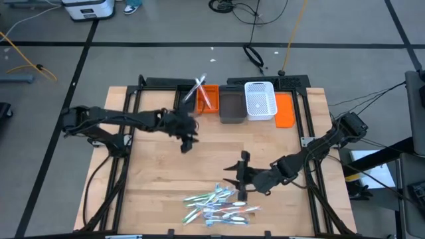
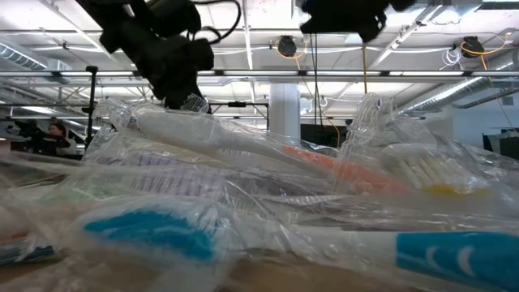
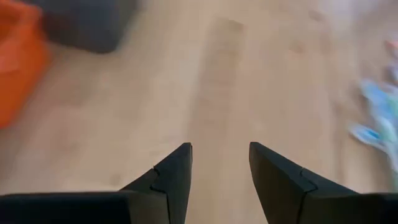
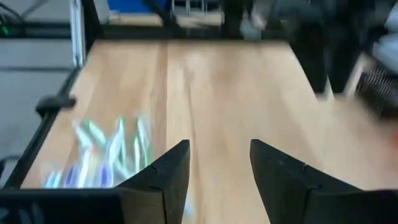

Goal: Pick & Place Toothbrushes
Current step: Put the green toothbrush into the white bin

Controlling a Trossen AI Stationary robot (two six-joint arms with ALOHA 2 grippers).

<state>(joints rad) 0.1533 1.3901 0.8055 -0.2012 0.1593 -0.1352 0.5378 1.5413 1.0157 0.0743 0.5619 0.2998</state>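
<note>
Both grippers, left gripper [image 1: 186, 141] and right gripper [image 1: 240, 174], are hovering with jaws parted and empty; wrapped toothbrushes [image 1: 219, 205] are lying piled, apparently untouched.

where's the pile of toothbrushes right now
In the high view the toothbrushes lie heaped at the table's near edge, around the middle, just below the right pincer and far from the bins.

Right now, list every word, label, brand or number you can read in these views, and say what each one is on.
No text can be read in any view.
Toothbrushes: clear wrappers show purple bristles in the low view, no readable print.
White device on the floor: dark marks, too small to read.
Orange bin, dark bin, white basket: no labels visible.
</note>
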